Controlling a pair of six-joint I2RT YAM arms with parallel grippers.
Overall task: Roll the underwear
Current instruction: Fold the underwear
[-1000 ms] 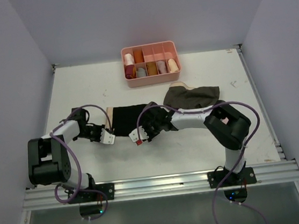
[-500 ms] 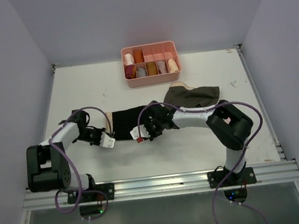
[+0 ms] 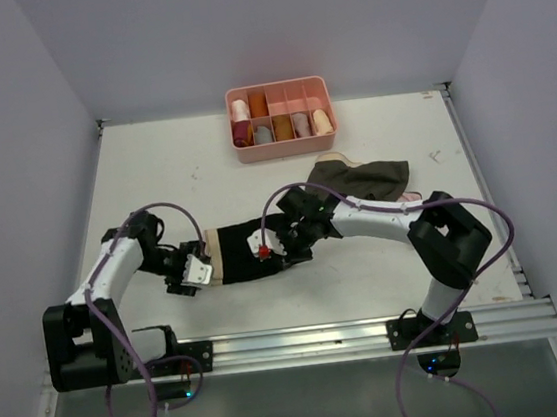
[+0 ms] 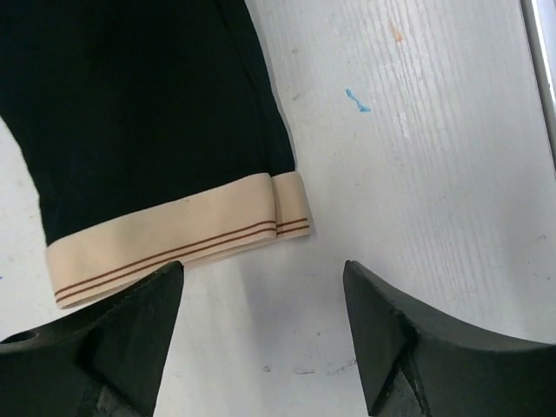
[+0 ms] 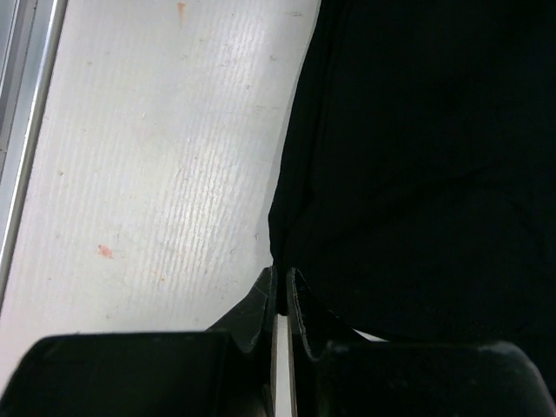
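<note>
One garment is the object of the procedure: the underwear (image 3: 244, 255), black cloth with a beige waistband (image 4: 165, 248), lying flat on the table (image 3: 154, 172) between the two arms, near the front edge. In the left wrist view the waistband end shows a second layer folded over at its right corner, so we judge the piece to be folded lengthwise.

Progress: we see no turn of cloth formed at either end. Rolling has not begun, and the whole roll is left to do.

The left gripper (image 4: 261, 276) stands wide apart just beside the waistband, one finger to each side, holding nothing. The right gripper (image 5: 280, 287) is drawn narrow at the opposite, black end, with the cloth edge at its tips. We judge it to be pinching that edge.

Markings: we read no brand, label or writing. The waistband carries two thin brown stripes only.

Further out, an olive garment (image 3: 366, 178) lies to the right, and a pink tray (image 3: 284, 150) of rolled cloths sits at the far side.
</note>
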